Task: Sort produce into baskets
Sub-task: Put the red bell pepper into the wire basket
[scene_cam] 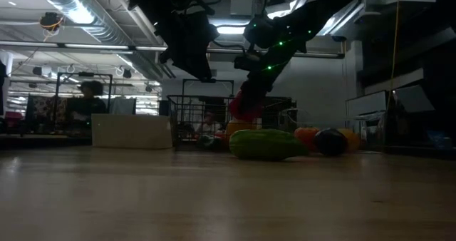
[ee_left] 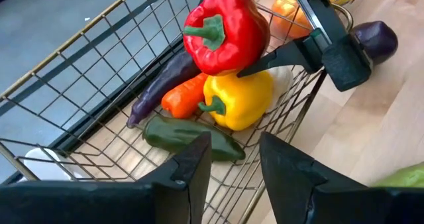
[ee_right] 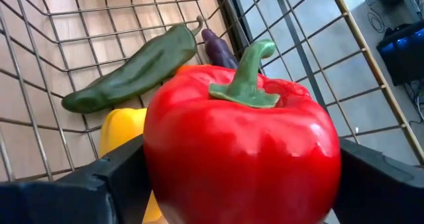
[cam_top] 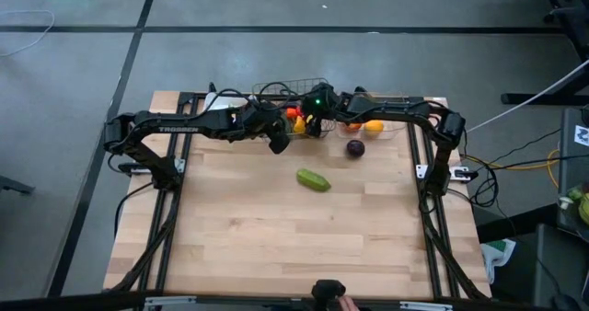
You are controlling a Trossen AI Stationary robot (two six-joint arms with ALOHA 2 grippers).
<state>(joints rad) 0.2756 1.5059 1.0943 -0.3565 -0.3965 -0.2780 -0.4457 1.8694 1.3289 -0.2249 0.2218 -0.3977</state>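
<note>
Pale wooden slats form the tabletop [cam_top: 276,228], where the right gripper [ee_left: 291,48] clamps a red bell pepper [ee_right: 242,148] just above the wire-mesh basket [ee_left: 79,85]. Inside lie a yellow pepper [ee_left: 238,98], a carrot [ee_left: 185,97], a slim eggplant [ee_left: 162,85] and a dark green pepper [ee_left: 189,136]. Alongside, the left gripper [ee_left: 235,168] hovers, jaws slightly parted, empty. A cucumber [cam_top: 313,179] and a purple onion [cam_top: 355,148] rest on the table.

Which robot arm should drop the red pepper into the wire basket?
The right one. Its hand already grips the red pepper above the wire basket. The left hand holds nothing.
</note>
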